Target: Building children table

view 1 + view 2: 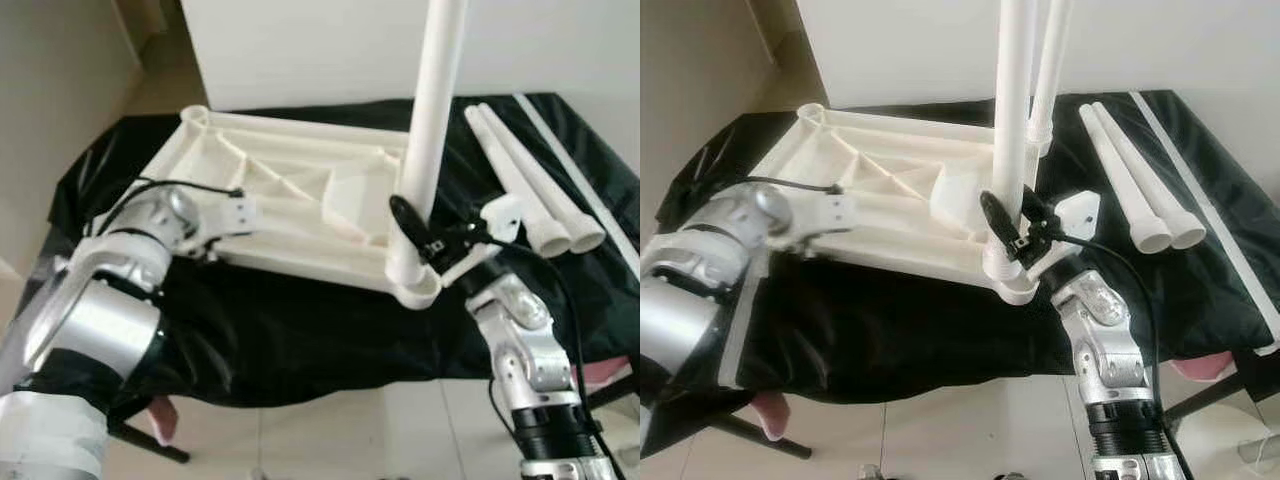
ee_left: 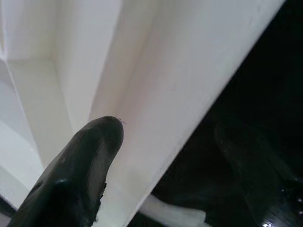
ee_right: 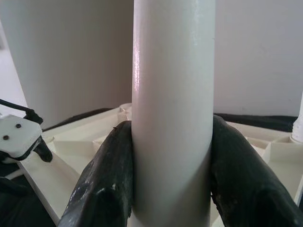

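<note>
Step in hand: fitting a leg into the upside-down white tabletop (image 1: 300, 200), which lies ribbed underside up on a black cloth (image 1: 300, 330).

Right gripper (image 3: 173, 189) is clamped on an upright white leg (image 1: 432, 130), low down, just above the near corner socket (image 1: 415, 285). In the right wrist view both black fingers (image 3: 106, 184) press the tube from either side with no gap showing, so a firm hold. The leg's foot sits in or right at the socket; whether it is fully seated I can't tell.

A second upright leg (image 1: 1052, 70) stands at the far corner, behind the held one. Two spare legs (image 1: 530, 190) lie side by side on the cloth, beyond the right gripper and off to its outer side.

Left gripper (image 1: 238, 212) is at the tabletop's near long edge. In the left wrist view one finger (image 2: 78, 175) lies against the rim wall. Looks open astride the rim, not holding it.

Next move, as a guess: push or twist the leg straight down until it seats, keeping it vertical, with the left arm bracing so the tabletop doesn't slide on the cloth. Then let go and fetch a spare leg.
</note>
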You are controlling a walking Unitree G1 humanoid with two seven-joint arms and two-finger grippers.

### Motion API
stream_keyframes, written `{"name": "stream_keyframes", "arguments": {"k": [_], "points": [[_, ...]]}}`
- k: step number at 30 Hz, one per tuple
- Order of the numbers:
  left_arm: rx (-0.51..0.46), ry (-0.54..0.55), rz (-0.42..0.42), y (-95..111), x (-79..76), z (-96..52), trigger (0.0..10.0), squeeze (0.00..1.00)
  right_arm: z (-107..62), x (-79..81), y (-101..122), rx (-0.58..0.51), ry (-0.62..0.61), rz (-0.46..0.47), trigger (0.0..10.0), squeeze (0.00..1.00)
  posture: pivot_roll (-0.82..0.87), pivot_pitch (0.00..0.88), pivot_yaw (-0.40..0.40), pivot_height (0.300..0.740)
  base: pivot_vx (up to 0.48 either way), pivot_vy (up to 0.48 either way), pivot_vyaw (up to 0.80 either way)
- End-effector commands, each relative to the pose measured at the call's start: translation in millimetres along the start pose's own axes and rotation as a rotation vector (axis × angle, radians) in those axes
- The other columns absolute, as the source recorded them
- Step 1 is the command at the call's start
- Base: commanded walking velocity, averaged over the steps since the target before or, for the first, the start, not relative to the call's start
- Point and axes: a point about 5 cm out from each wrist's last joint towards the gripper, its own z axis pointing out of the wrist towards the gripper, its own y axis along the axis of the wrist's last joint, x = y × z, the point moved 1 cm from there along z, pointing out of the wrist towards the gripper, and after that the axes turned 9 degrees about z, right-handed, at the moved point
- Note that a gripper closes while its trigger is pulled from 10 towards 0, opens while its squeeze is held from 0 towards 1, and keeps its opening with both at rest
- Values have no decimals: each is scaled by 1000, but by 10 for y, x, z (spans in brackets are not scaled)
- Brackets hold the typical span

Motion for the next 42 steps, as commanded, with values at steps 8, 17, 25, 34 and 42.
{"name": "stream_keyframes", "arguments": {"k": [8, 17, 25, 34, 42], "points": [[-500, 512, -440, 496, 289, -46, 10000, 0, -166, -139, 16, -24, -125, -81, 10000, 0, -69, 113, 27, 740, 0, 0, 0], [-875, 241, -480, 941, 55, -142, 10000, 0, -264, -193, -12, -29, -198, -121, 10000, 0, -68, 116, 28, 740, 0, 0, 0], [-1143, 57, -461, 1249, -333, -407, 10000, 0, -256, -322, 21, -82, -295, -132, 10000, 0, -53, 112, 26, 740, 0, 0, 0], [-1169, -27, -508, 1338, -686, -483, 10000, 0, -151, -295, -115, -68, -265, -137, 10000, 0, -32, 121, 31, 740, 0, 0, 0], [-1159, -32, -566, 1340, -756, -555, 10000, 0, -135, -279, -240, -47, -252, -114, 10000, 0, -27, 122, 30, 740, 0, 0, 0]]}}
